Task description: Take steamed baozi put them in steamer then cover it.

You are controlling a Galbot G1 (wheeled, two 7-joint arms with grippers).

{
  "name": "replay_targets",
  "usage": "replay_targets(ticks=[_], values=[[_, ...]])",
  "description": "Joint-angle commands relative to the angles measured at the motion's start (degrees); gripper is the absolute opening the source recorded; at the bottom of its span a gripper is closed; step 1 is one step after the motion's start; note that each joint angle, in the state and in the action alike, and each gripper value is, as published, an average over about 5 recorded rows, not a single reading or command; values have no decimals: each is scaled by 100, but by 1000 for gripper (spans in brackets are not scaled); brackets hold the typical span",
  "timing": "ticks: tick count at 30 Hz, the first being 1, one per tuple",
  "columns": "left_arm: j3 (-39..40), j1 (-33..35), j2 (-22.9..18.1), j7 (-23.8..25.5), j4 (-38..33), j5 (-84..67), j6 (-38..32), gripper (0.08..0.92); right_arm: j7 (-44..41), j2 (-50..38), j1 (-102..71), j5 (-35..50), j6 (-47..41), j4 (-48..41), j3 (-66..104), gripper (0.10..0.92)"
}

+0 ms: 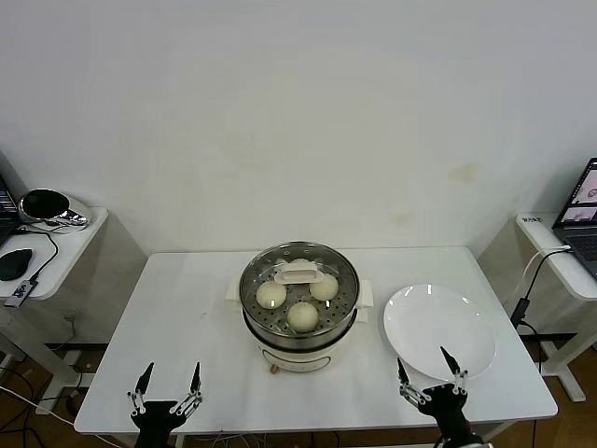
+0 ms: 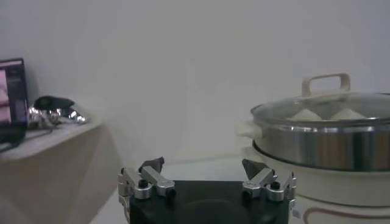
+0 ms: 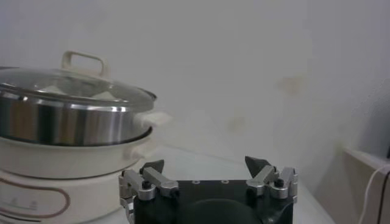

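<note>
At the table's (image 1: 187,289) near edge, both grippers, left (image 1: 169,385) and right (image 1: 428,370), hover spread.

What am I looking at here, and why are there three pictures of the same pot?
It is a robot with two arms, seen by its own cameras. The big picture comes from a camera on its head, looking down at a white table. The other two come from cameras on its wrists, so each shows its own metal claw close up.

The left end effector and the right end effector both sit at the near edge of the table, open and holding nothing.

In the middle stands a steamer. Its glass cover is on, and through it you can see three baozi; a fourth may be hidden under the handle. To the robot's right of the steamer lies an empty white plate.

The side desks hold a mouse and a laptop.
</note>
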Motion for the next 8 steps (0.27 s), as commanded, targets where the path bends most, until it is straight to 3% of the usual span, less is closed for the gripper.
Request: replay_targets(ticks=[1, 8], values=[[3, 144, -22, 65, -153, -793, 386, 823, 11, -127, -182, 237, -101, 124, -90, 823], [83, 124, -65, 78, -238, -867, 493, 823, 48, -234, -251, 493, -128, 112, -89, 823]])
